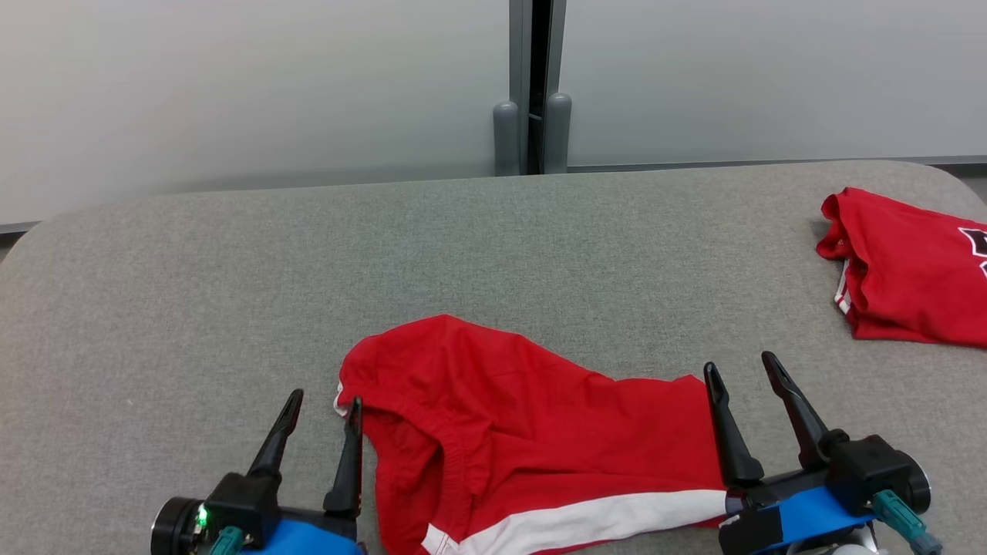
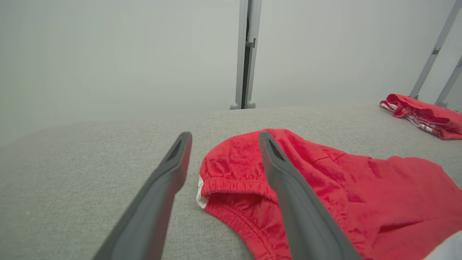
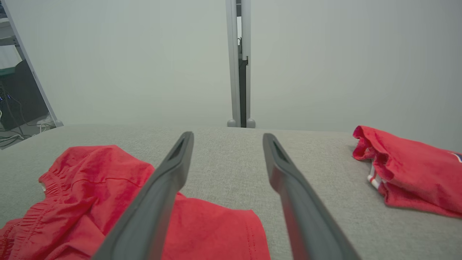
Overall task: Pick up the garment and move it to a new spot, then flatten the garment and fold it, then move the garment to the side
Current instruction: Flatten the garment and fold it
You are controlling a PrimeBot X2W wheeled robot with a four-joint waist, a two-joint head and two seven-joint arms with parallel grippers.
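garment: red shorts (image 1: 540,432) with a white side stripe and a gathered elastic waistband, lying loosely rumpled on the near middle of the table (image 1: 231,293), between the two claws.
waistband: turned toward the robot's left, its mouth partly open, with a small white edge showing at the corner.
stripe: runs along the near edge of the shorts, toward the robot's right.
left claw (image 1: 325,398): released, fingers spread with nothing between them. It is held well above the table at the waistband end. In its wrist view the inner finger crosses the red cloth and the outer one lies over bare table. Whether it touches the cloth cannot be told.
right claw (image 1: 740,362): released, fingers wide apart and empty. It sits at the leg end of the shorts, with the inner finger over the hem corner and the outer one over bare table.
table surface: grey fabric covering with rounded far corners.
second garment (image 1: 910,270): another red piece with white trim, folded at the table's far right edge, well apart from the shorts.
backdrop: pale wall panels joined by a grey post (image 1: 532,85) behind the table's far edge.
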